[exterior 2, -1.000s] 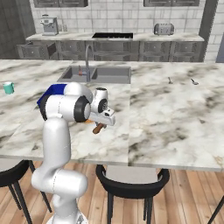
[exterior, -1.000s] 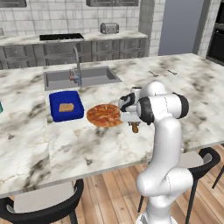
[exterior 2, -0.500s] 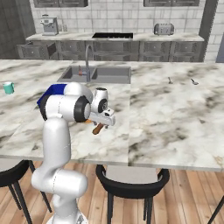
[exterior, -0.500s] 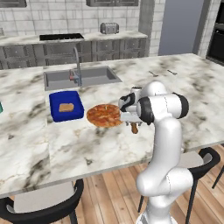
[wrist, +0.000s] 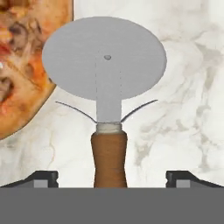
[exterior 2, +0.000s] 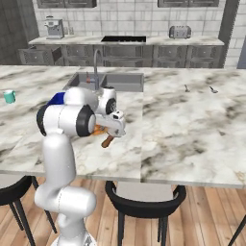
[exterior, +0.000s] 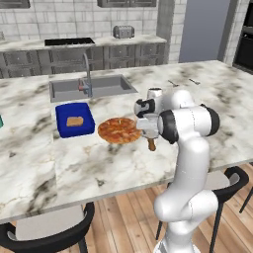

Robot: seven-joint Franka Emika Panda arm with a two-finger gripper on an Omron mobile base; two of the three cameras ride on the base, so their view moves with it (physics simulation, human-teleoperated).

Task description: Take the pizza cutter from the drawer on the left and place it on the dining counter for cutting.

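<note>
The pizza cutter [wrist: 108, 83] lies flat on the white marble dining counter [exterior: 123, 165], its round grey blade pointing away from the hand and its brown wooden handle [exterior: 151, 144] toward it. My gripper [wrist: 111, 178] hovers just over the handle, open, with both fingertips [wrist: 43, 178] well clear on either side. From the right, the handle [exterior 2: 107, 141] sticks out below the hand. The grey front pulled open at the far left along the back wall, under the coffee maker, is the drawer.
A round pizza [exterior: 118, 130] lies just left of the cutter's blade. A blue container [exterior: 74, 119] with a slice of bread sits further left, behind it the sunken sink [exterior: 91, 87] with its tap. A teal mug [exterior 2: 9, 96] stands far left; black stools [exterior 2: 144, 198] line the front edge.
The jaws have opened wide and let go of the cutter's handle. The cutter rests in the same spot beside the pizza; the arm has barely moved.
</note>
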